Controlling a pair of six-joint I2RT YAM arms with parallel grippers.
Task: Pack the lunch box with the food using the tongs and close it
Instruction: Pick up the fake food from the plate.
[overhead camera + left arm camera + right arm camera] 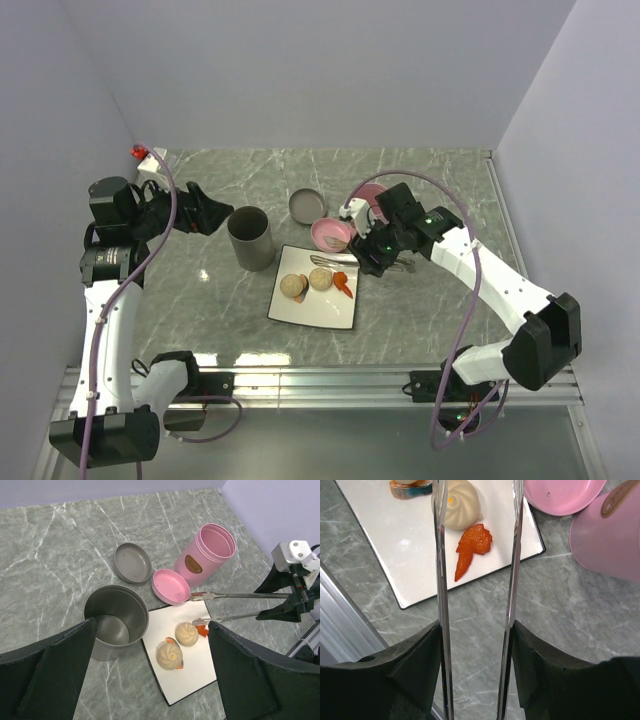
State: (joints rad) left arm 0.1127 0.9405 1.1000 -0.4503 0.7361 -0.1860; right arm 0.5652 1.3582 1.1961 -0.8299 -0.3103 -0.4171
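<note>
The right pincer (476, 635) grips the silver tongs (440, 580), one arm pressed against each finger, their tips reaching ahead over the white plate (395, 550). Between the tong arms lies the orange-red carrot piece (472, 547), a steamed bun (462, 502) just beyond it. The left pincer (152, 624) hangs wide open, holding nothing, above the grey pot (117, 620)

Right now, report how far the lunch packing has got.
Done: the grey lid and pink lid are off. In hand: the right pincer holds the tongs, arms apart above the plate. Left: the buns and the orange piece sit on the plate, and the grey pot is empty, so all packing and closing remain.
</note>
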